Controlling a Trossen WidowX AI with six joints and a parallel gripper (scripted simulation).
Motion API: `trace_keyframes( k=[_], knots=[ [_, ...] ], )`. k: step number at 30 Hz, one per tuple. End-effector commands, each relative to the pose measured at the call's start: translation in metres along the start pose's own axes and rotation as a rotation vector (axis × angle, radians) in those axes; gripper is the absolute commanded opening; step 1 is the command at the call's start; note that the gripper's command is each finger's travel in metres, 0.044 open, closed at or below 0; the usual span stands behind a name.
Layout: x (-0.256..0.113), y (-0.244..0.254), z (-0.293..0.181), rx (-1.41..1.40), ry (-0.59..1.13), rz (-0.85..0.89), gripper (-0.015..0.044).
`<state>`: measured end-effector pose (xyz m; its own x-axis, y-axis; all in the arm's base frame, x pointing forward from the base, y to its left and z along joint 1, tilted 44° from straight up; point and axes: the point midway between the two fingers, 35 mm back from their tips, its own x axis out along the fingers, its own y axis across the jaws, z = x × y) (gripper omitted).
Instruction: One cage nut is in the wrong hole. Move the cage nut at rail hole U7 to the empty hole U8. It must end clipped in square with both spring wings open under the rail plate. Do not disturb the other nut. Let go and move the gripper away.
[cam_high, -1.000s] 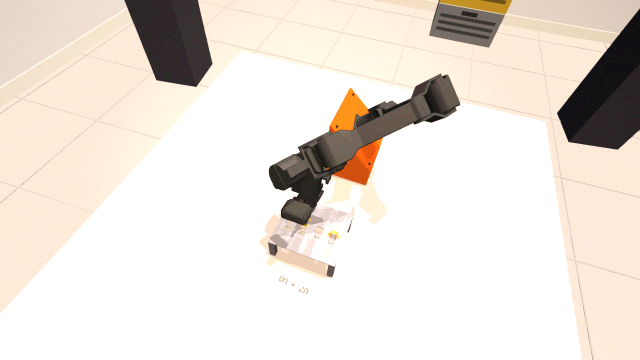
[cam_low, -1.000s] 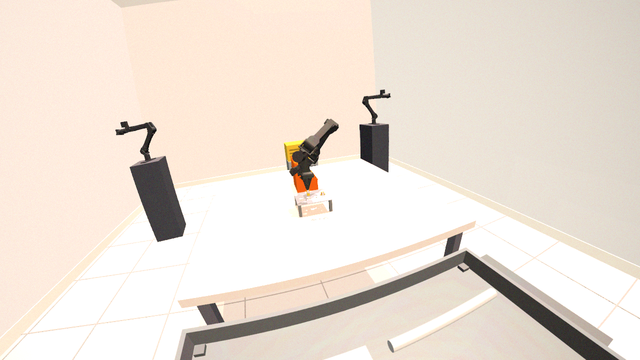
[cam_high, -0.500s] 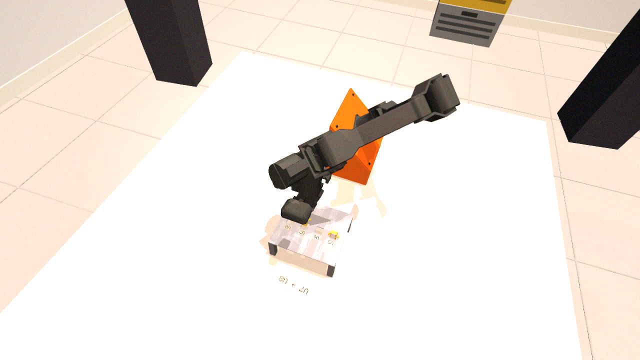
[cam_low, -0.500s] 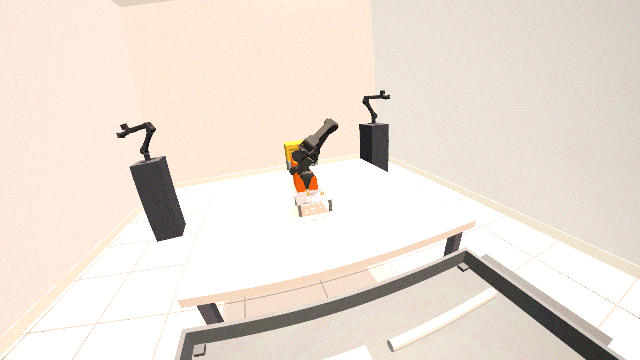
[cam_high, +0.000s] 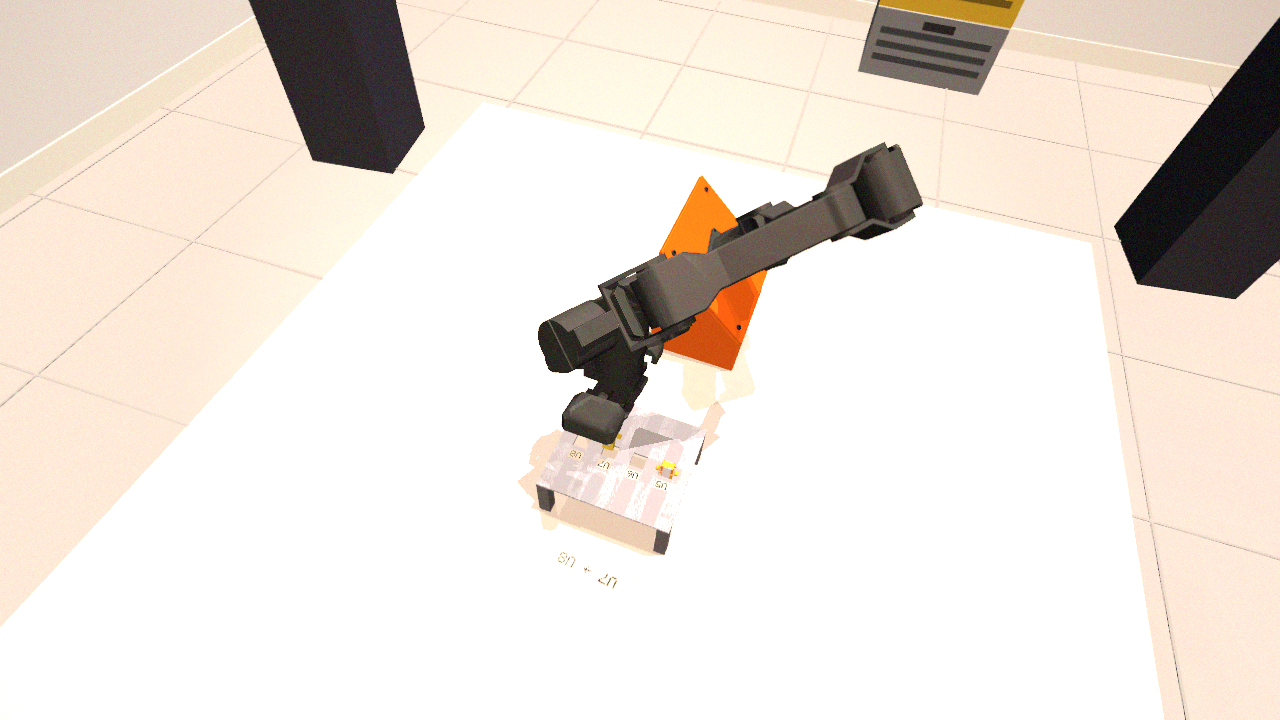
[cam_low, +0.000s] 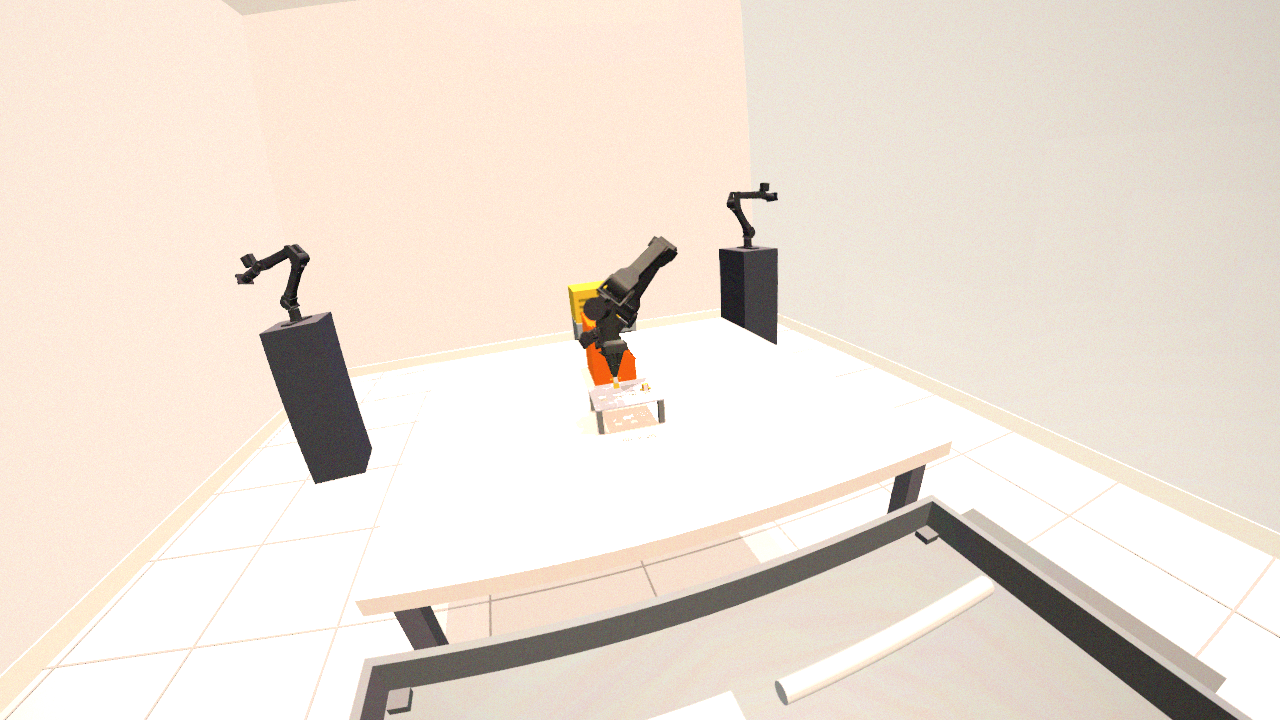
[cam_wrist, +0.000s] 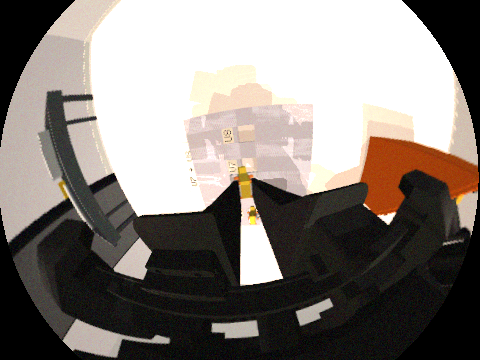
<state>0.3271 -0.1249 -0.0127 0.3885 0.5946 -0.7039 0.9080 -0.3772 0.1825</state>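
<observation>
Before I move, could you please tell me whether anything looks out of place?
Yes: the yellow nut between the fingers is at U7, the wrong hole, while hole U8 is empty. Nothing looks spilled.

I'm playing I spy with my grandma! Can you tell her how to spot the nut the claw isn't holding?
Find the orange block under the arm, then the low striped plate near it. The nut at U5 is small and yellow. Its neighbour is pinched in the claw; this one stands free of it.
</observation>
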Motion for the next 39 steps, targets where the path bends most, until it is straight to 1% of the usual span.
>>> trace_keyframes(
  k=[1, 9, 17, 39],
  knots=[
    [-0.005, -0.001, 0.000, -0.003, 0.002, 0.020, 0.0028],
    [-0.009, 0.002, 0.001, -0.002, -0.003, 0.031, 0.0028],
    [-0.011, -0.005, 0.040, -0.005, -0.001, 0.035, 0.0028],
    [-0.006, -0.003, 0.041, -0.004, -0.002, -0.027, 0.0026]
  ],
)
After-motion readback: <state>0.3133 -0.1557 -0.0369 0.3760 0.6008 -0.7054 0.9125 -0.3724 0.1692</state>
